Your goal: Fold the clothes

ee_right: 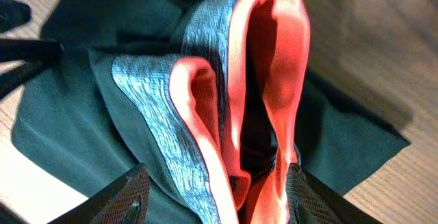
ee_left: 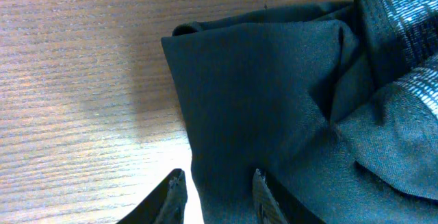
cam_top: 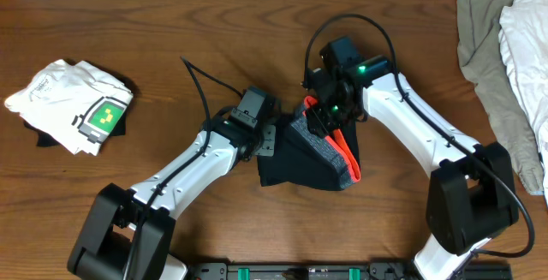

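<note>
Two end effectors on one bundle: trousers (cam_top: 300, 164) sit part-folded on the desk (cam_top: 171, 23), between the arms. Waistband (cam_top: 345, 147) runs near-to-far along the trousers' right side. Right end effector (ee_right: 219, 196) straddles it, fairly wide, band bunched between the fingers; can't tell if clamped. Left end effector (ee_left: 217, 184) is over the trousers' left edge, gap narrow, holding nothing. Next fold probably goes left edge toward waistband; left arm is nearer.

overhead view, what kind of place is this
Probably a robot lab bench for laundry folding: two white robot arms at a brown wooden table, dark soft trousers with a grey waistband between them, a heap of grey-beige and white garments aside.
</note>
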